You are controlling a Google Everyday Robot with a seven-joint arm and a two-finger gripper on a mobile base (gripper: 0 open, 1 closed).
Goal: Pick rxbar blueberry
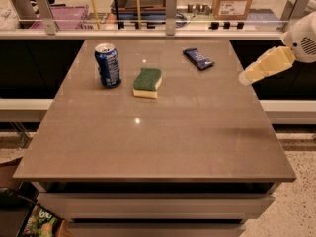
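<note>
**Approach under way, bar not yet grasped**

Viewed from in front and above: a brown table [148, 147] bearing three things. On its far half, a green-and-yellow sponge [148, 82], used here as the reference for every position. Just left of the sponge, an upright blue soda can [108, 65]. Behind and to the right of the sponge, apart from it, the rxbar blueberry [198, 59]: small, flat, dark blue wrapper with pale lettering, lying at a slant.

Well to the right of the sponge, farther right than the bar and a little nearer the viewer, the pale yellow gripper [244, 78] on a white arm, hanging in the air and pointing down and leftward. Touching nothing on the table. Whether spread wide or drawn narrow: cannot tell from this view.

Judged to be the reaching step, with the bar untouched and nothing lifted. Next, most likely, travel leftward and away to a spot above the bar, then alignment across the wrapper's narrow width, descent almost to the tabletop, and closure. Worth care: a very low profile, so little to grip and some risk of skidding the wrapper. Sponge and can apparently off the path.
</note>
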